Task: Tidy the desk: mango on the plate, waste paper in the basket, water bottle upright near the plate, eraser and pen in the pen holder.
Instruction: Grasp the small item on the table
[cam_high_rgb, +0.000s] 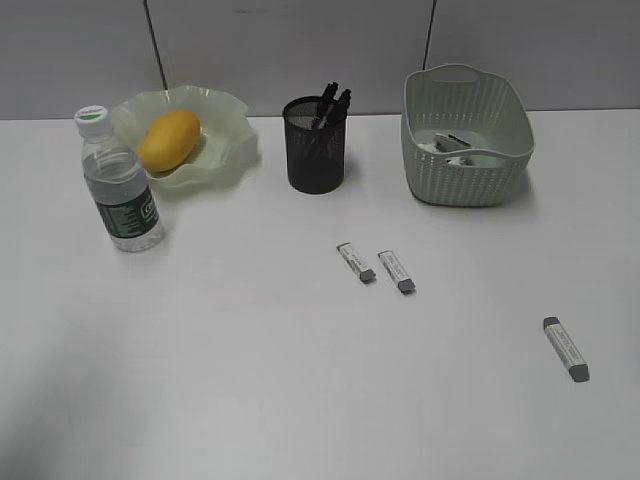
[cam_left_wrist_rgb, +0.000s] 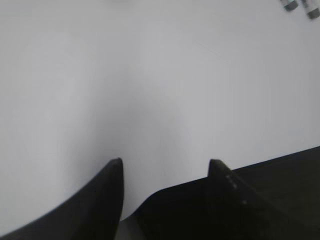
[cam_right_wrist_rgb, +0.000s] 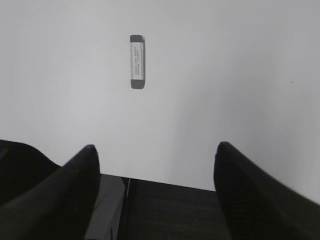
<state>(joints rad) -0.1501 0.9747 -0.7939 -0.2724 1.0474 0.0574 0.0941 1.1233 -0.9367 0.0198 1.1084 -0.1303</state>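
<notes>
The mango (cam_high_rgb: 168, 139) lies in the wavy-rimmed pale green plate (cam_high_rgb: 232, 128) at the back left. The water bottle (cam_high_rgb: 118, 185) stands upright in front of the plate. The black mesh pen holder (cam_high_rgb: 316, 146) holds dark pens (cam_high_rgb: 331, 104). The basket (cam_high_rgb: 466, 137) at the back right holds waste paper (cam_high_rgb: 455, 150). Three erasers lie on the desk (cam_high_rgb: 250, 380): two mid-table (cam_high_rgb: 356, 262) (cam_high_rgb: 396, 272) and one at the right (cam_high_rgb: 566, 349), which also shows in the right wrist view (cam_right_wrist_rgb: 137, 61). My left gripper (cam_left_wrist_rgb: 165, 162) and right gripper (cam_right_wrist_rgb: 156, 147) are open and empty above the desk's front edge. Neither shows in the exterior view.
A grey panelled wall runs behind the desk. In the left wrist view the ends of the two mid-table erasers (cam_left_wrist_rgb: 300, 6) show at the top right. A dark surface lies below the desk's front edge in both wrist views.
</notes>
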